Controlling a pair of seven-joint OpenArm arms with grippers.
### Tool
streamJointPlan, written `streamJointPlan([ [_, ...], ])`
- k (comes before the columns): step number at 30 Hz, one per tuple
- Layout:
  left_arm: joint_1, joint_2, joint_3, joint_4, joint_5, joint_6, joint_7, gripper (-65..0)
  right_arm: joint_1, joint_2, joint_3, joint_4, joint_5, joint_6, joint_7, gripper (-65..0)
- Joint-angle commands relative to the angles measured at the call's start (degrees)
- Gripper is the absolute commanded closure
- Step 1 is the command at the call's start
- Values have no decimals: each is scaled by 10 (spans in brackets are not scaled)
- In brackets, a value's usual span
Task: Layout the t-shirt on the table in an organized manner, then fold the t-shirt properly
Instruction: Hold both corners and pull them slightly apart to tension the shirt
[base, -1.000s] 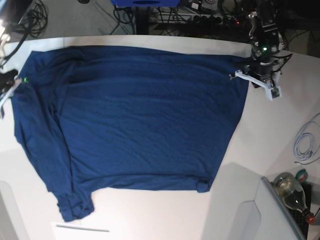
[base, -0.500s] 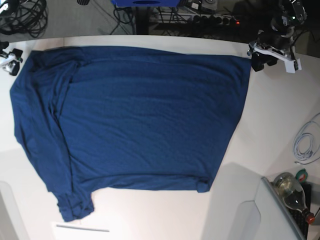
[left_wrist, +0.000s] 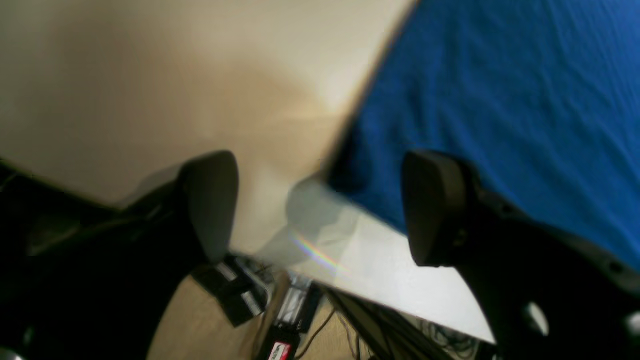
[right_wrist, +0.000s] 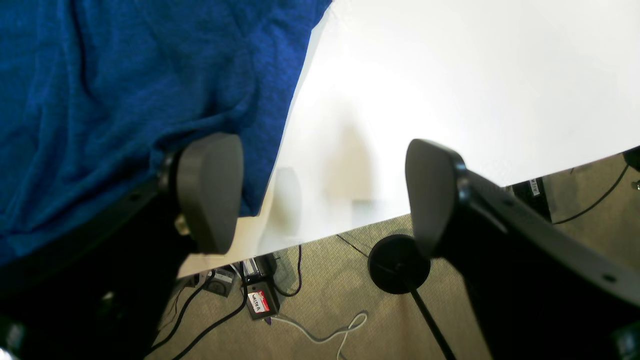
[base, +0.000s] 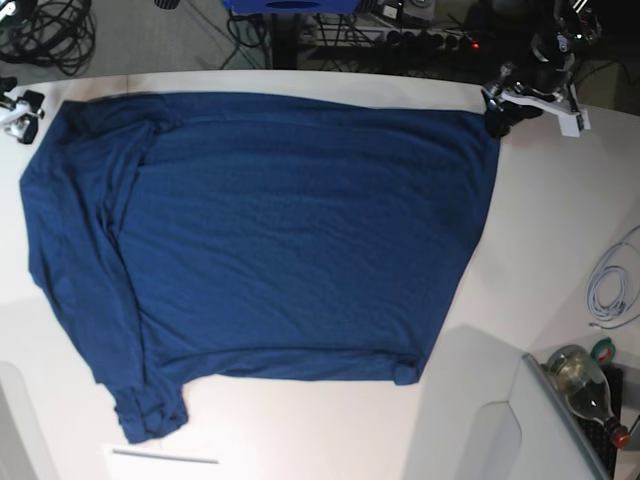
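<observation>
the table (base: 560, 230) is a broad white top that fills most of the base view, its far edge curving away toward a dark floor strewn with cables (base: 45, 35) and power strips (base: 400, 40). a coiled white cord (base: 612, 285) and a glass bottle (base: 585, 385) sit at the near right corner. the t-shirt (base: 270, 240) lies spread flat over the middle of the table, dark navy, its hem running down the right side and one sleeve bunched at the lower left.

the left gripper (base: 505, 105) hangs just off the shirt's far right corner, its jaws spread apart with nothing between them; the wrist view shows bare table and the cloth's edge in the gap. the right gripper (right_wrist: 325, 195) sits at the far left corner, jaws also wide and empty.

a second ago both grippers were on the shirt's corners; they have since let go and moved back toward the table's far edge, and the shirt has stayed put.
</observation>
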Motion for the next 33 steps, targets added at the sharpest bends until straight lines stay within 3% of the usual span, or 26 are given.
streamJointPlan([
  [1, -3, -4, 12, 8, -6, -4, -1, -461, 1, 10, 4, 11, 7, 3, 10, -464],
  [9, -33, -3, 34, -43, -4, -4, -1, -293, -11, 10, 1, 7, 8, 3, 12, -467],
  [12, -33, -3, 35, -46, -4, -4, -1, -179, -6, 10, 5, -26, 8, 3, 10, -462],
  [15, -33, -4, 35, -45, -4, -4, -1, -20, -3, 10, 5, -62, 8, 3, 10, -461],
  [16, -33, -4, 35, -43, -4, -4, -1, 0, -2, 10, 5, -73, 8, 3, 10, -461],
  [20, -33, -5, 35, -41, -4, -4, 0, 0, -3, 9, 4, -103, 12, 3, 10, -461],
  [27, -32, -8, 36, -41, -3, -4, 1, 0, -14, 9, 5, -104, 111, 3, -19, -470],
  [33, -31, -8, 37, -41, -3, -4, 1, 0, -14, 9, 1, -104, 117, 3, -21, -467],
])
